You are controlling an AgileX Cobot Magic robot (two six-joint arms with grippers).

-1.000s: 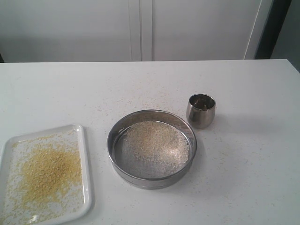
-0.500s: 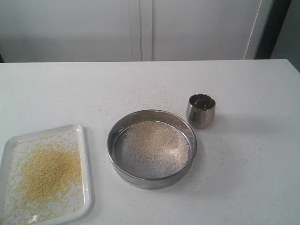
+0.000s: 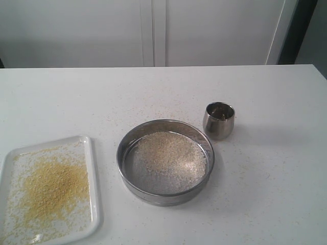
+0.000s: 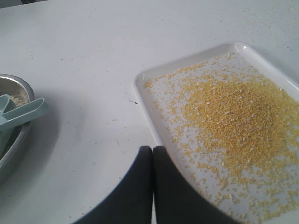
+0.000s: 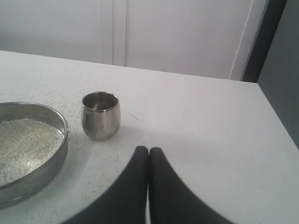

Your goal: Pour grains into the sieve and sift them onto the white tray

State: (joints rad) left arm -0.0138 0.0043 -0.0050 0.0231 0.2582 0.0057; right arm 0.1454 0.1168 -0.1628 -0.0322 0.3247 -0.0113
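Note:
The round steel sieve (image 3: 165, 161) sits on the table's middle with pale coarse bits (image 3: 171, 153) lying on its mesh; its rim (image 5: 56, 149) also shows in the right wrist view. At the front left lies the white tray (image 3: 93, 189) holding a golden heap of grains (image 3: 51, 186), seen up close as the tray (image 4: 145, 100) and grains (image 4: 238, 116) in the left wrist view. My left gripper (image 4: 153, 148) is shut and empty, hovering at the tray's edge. My right gripper (image 5: 148, 149) is shut and empty, a little short of the steel cup. Neither arm shows in the exterior view.
A small rounded steel cup (image 3: 219, 120) stands just right of the sieve, also the cup (image 5: 100, 115) in the right wrist view. A steel bowl (image 4: 11, 140) with a pale green scoop (image 4: 23, 114) lies beside the tray. Stray grains dot the table (image 3: 265, 173).

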